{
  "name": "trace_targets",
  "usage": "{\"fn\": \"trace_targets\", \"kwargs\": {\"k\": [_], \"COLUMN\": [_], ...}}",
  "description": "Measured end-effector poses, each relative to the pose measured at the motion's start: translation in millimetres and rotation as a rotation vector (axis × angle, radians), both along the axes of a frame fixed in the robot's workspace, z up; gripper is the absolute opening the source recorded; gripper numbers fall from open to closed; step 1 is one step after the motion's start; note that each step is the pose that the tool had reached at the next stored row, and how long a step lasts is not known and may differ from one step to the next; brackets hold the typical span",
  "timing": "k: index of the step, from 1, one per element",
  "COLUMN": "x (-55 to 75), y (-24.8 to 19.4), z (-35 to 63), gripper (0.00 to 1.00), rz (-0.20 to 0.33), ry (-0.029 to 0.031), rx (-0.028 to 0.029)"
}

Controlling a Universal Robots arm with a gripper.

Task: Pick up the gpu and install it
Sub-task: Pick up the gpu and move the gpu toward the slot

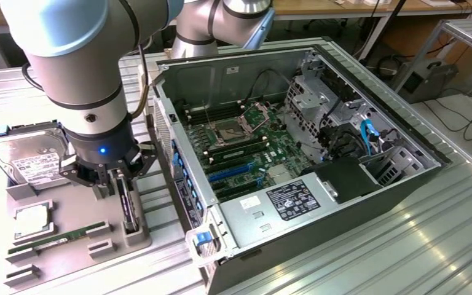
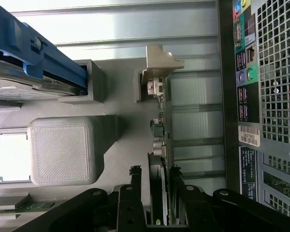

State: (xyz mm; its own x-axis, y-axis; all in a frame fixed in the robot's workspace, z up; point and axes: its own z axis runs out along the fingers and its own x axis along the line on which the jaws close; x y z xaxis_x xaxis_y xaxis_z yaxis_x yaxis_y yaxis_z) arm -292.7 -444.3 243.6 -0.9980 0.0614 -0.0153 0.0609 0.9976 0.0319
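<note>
The gpu [image 1: 129, 212] is a thin dark card standing on edge in a slot of the grey holder tray [image 1: 72, 206], at the exterior view's left. Its silver bracket [image 2: 159, 63] sits at the end far from me. My gripper [image 1: 120, 184] is straight above it, and in the wrist view the gripper [image 2: 157, 174] has one black finger open on each side of the card [image 2: 159, 135]. The card still rests in its slot. The open computer case [image 1: 302, 153] lies just beside the tray, with blue expansion slots [image 1: 232, 172] on its motherboard.
The tray also holds a silver hard drive [image 1: 27, 160] in a blue caddy [image 2: 34, 53], a processor [image 1: 31, 220] and a green memory stick [image 1: 56, 238]. The case's rear panel [image 2: 266, 96] stands close beside the card. Cables and drive cages fill the case's far side.
</note>
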Motion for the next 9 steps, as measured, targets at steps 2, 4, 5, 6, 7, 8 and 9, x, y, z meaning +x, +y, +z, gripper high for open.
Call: {"fn": "trace_targets", "kwargs": {"k": [2,4,5,6,7,8,9], "x": [0.0,0.0,0.0,0.0,0.0,0.0,0.0], "y": [0.0,0.0,0.0,0.0,0.0,0.0,0.0], "z": [-0.1,-0.1,-0.1,-0.1,-0.1,-0.1,-0.1], "gripper": [0.36,0.35,0.28,0.28,0.26,0.26,0.26], "rz": [0.0,0.0,0.0,0.0,0.0,0.001,0.005], "ry": [0.0001,0.0001,0.0001,0.0001,0.0001,0.0,0.0], "rx": [0.0,0.0,0.0,0.0,0.0001,0.0001,0.0001]}}
